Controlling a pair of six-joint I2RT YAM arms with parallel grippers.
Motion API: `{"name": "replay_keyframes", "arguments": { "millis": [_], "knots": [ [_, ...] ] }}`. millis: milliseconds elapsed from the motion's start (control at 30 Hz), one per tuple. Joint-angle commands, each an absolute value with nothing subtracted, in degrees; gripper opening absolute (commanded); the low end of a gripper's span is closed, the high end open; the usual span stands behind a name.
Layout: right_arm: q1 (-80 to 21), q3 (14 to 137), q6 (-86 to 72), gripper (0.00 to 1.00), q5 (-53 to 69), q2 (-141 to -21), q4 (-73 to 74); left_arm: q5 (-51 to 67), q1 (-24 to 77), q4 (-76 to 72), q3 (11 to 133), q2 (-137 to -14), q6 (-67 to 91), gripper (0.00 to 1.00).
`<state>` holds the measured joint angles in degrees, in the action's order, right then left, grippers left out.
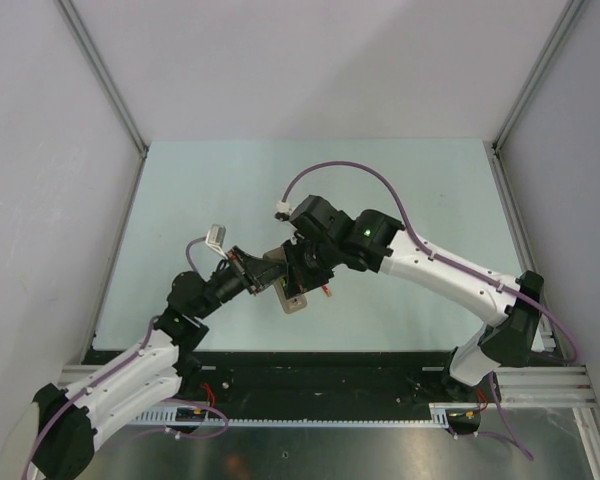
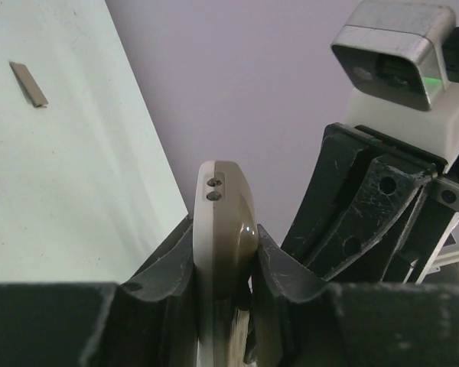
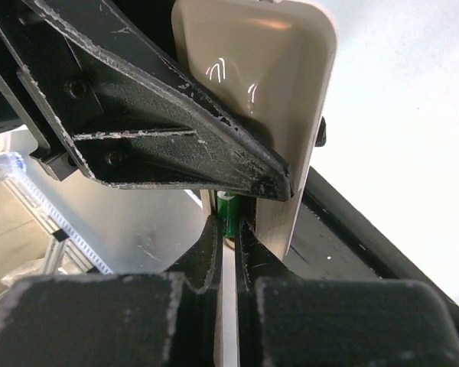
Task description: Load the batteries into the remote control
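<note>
Both jaws clamped: left on the remote control [image 2: 223, 229], right fully shut in front of a green battery [image 3: 228, 212].

No text, label or number can be read anywhere

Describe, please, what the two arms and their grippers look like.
The left arm and right arm have white links between black joints, with purple cables looping alongside. A green light glows on the right arm's wrist. The left gripper and right gripper have black, scuffed fingers; a silver camera box tops the right one.
</note>
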<state>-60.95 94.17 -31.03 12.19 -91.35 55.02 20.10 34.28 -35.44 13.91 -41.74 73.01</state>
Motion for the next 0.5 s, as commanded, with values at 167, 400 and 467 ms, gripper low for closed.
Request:
{"name": "replay_keyframes", "arguments": {
  "millis": [167, 400, 467],
  "knots": [
    [-60.12, 90.18, -35.42, 0.0, 16.43, -90.53, 40.87, 19.96, 36.3, -46.32, 15.3, -37.79, 75.41, 0.0],
    [-60.99, 90.97, -35.42, 0.0, 13.11, -91.32, 41.13, 18.55, 36.47, -46.41, 14.59, -37.62, 76.64, 0.0],
    [-61.17, 90.88, -35.59, 0.0, 12.48, -91.23, 41.05, 18.19, 36.39, -46.41, 14.41, -37.35, 76.82, 0.0]
  ]
}}
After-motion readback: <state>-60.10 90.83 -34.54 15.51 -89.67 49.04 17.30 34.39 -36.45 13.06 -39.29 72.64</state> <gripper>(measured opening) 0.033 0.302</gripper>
